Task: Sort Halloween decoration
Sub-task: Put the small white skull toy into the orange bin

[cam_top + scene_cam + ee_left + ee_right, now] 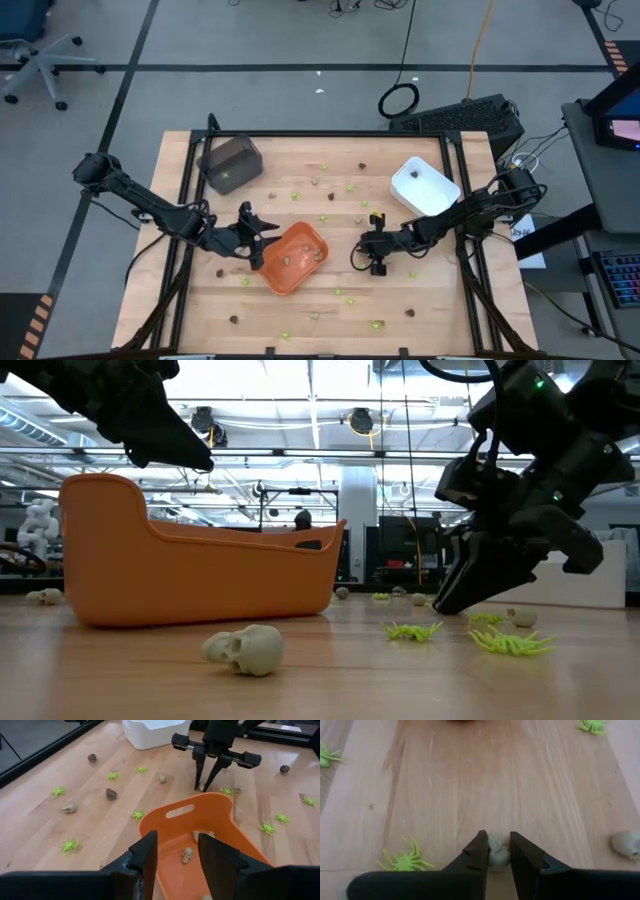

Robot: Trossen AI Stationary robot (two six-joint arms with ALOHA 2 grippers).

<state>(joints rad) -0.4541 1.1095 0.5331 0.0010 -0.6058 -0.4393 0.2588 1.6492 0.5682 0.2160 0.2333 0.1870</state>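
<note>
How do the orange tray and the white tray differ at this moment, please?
The orange tray sits mid-table between both arms; the white tray sits nearer the right arm. The orange tray holds several skulls; the white tray shows only one small piece. The left gripper is at the orange tray's rim; nothing touches the white. Both sit on the table.

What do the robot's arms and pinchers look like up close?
Both arms are dark, nearly black, built of jointed links with black cables trailing from them. The left gripper and right gripper each end in two slim, tapering dark jaws set on a crossbar. The right one carries a small yellow mark, and its wrist housing shows a little green light.
</note>
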